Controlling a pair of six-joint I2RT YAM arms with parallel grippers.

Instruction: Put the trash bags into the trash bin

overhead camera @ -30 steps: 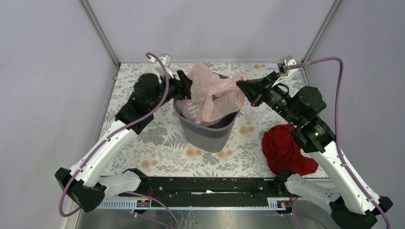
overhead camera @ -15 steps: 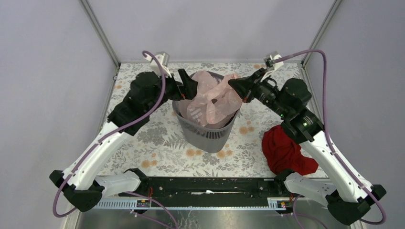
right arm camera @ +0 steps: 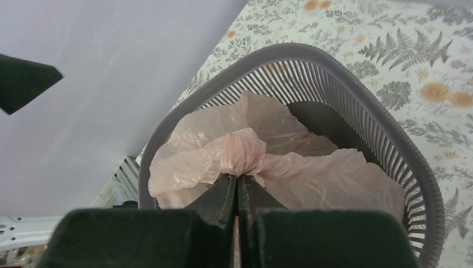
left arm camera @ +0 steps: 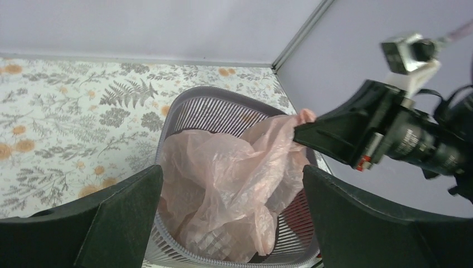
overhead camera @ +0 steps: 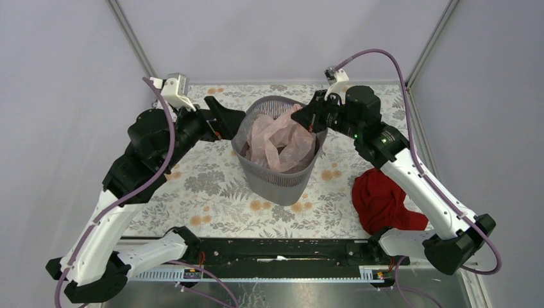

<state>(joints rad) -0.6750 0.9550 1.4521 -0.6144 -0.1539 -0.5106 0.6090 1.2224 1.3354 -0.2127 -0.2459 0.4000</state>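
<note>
Left gripper (overhead camera: 226,115) stands spread wide beside the trash bin (overhead camera: 276,183), holding nothing; right gripper (right arm camera: 239,180) pinches a bunched corner of the trash bags (overhead camera: 279,138), which sit mostly inside the bin; risk: filmy plastic clings to the jaws on release, or springs up over the rim.

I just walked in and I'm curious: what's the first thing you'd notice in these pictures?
A crinkly pink bag is bunched inside the grey mesh bin in the middle of the flowery table. The right gripper pinches a knot of the bag above the bin's right side, while the left gripper stands wide open just left of the bin, holding nothing. A red cloth lies on the table's near right side.
</note>
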